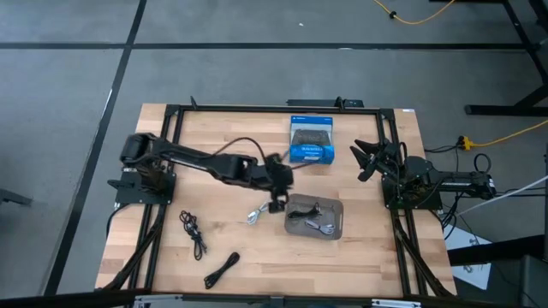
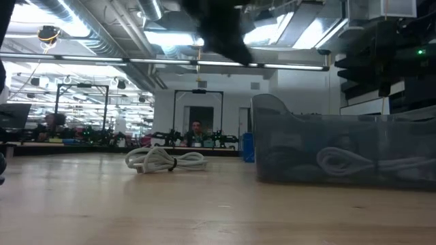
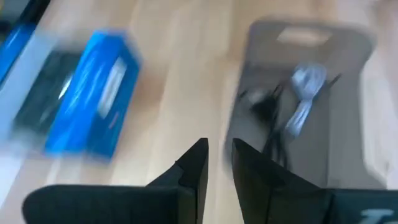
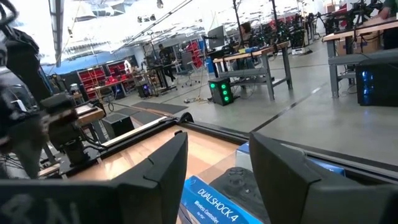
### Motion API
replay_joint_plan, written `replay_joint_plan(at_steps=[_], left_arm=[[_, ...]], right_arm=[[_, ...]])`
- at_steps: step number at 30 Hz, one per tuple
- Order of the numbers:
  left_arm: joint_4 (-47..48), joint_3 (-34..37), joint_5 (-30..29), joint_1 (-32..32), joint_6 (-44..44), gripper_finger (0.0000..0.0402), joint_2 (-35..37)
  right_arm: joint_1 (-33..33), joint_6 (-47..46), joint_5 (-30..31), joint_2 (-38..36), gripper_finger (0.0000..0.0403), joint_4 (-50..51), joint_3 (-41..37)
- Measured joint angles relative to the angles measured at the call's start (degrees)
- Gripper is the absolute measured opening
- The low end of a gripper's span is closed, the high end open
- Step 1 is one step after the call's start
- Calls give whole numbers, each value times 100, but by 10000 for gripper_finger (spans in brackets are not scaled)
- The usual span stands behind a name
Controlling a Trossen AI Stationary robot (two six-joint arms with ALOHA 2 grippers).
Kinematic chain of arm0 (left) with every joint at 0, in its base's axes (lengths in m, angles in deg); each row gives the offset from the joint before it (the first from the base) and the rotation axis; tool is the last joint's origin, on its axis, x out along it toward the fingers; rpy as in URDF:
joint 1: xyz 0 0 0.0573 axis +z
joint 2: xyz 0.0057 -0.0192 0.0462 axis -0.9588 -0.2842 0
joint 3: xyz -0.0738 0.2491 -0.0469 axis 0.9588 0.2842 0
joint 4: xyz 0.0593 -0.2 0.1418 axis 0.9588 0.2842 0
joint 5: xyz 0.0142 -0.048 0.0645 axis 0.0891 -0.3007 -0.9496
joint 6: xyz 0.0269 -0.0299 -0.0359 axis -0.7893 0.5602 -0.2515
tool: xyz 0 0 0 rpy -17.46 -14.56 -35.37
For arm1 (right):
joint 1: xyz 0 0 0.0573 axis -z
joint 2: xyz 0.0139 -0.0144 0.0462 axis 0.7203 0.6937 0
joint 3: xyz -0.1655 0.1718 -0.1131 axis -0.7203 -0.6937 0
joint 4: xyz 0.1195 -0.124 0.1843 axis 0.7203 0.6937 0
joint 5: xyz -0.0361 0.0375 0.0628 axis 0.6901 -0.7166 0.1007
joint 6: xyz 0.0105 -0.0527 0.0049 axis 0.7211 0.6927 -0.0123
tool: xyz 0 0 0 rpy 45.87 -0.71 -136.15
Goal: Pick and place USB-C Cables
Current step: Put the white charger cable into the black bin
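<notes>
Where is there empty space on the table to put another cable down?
Bare wood lies between the black cable bundle and the grey plastic tray, and left of the blue box. It is crowded around the white cable bundle, under the left gripper.

Bright ceiling lights glare in the low view, while the left wrist view is smeared with blur.
</notes>
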Motion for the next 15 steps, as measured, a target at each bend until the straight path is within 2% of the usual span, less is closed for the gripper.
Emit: replay_joint_plan(at_steps=[5,8,12,15], left_arm=[[1423,1,-93,-2,1523,62,469],[2284,0,163,-53,2549,63,631],[3095,6,530,-224,3564,60,642],[3261,4,639,-373,4184,59,576]], right_arm=[[0,-8,2,-2,177,60,2],[-2,-13,3,0,177,100,2],[-1,-18,-29,2,177,153,1],[-2,-34,-56,0,177,172,2]])
